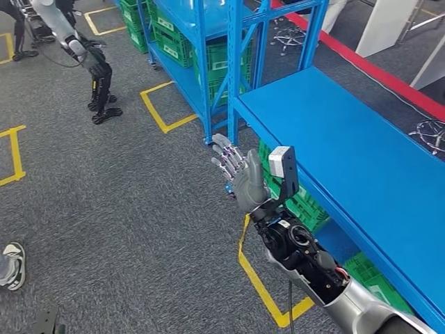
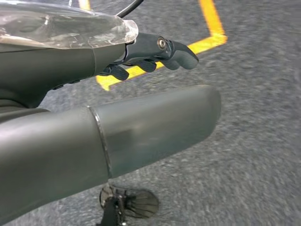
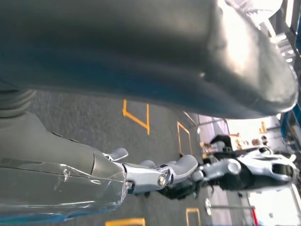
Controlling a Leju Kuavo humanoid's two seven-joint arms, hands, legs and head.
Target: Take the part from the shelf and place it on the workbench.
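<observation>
The part cannot be made out anywhere; presumably it is being kept in one of the green crates [image 1: 176,42] on the blue shelf [image 1: 197,83]. The right hand [image 1: 238,174] is being held raised beside the blue workbench [image 1: 357,160], fingers spread, nothing in it. The left hand [image 2: 152,54] is being hung over the grey floor [image 2: 255,141], fingers loosely extended and holding nothing. The shelf should be approached squarely, and the right arm kept clear of the workbench edge, before any reach is made.
</observation>
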